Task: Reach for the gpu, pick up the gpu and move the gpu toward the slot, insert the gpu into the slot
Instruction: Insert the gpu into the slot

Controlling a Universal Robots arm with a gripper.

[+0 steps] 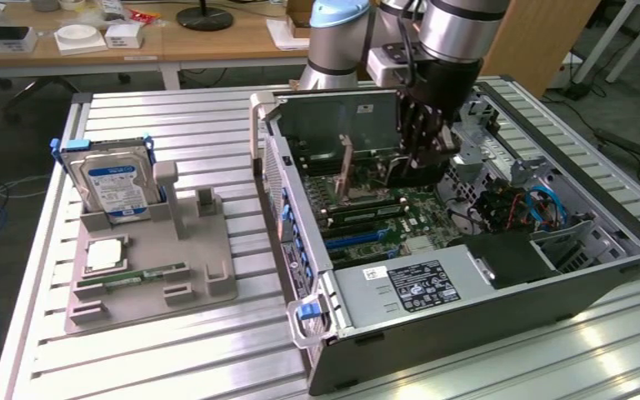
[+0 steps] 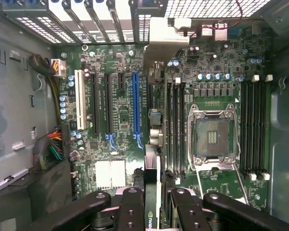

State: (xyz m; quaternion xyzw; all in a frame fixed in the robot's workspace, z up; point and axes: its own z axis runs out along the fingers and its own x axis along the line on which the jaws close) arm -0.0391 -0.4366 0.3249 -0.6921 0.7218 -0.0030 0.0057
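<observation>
The gpu (image 2: 152, 156) appears edge-on in the wrist view, a thin card with its silver bracket toward the case's rear grille. My gripper (image 2: 154, 195) is shut on it, one black finger (image 2: 131, 202) pressed against each side. The card hangs just beside the long blue slot (image 2: 136, 103) on the motherboard, roughly parallel to it; whether it touches the board I cannot tell. In the exterior view my gripper (image 1: 418, 154) reaches down into the open computer case (image 1: 587, 275), with the dark card (image 1: 402, 173) below its fingers over the motherboard.
White and black expansion slots (image 2: 94, 103) lie beside the blue one, with the empty CPU socket (image 2: 209, 137) and memory slots (image 2: 253, 125) on the other side. Outside the case, a grey holder (image 1: 153, 275) carries a blue-labelled hard drive (image 1: 114, 187) and a memory stick (image 1: 147, 273).
</observation>
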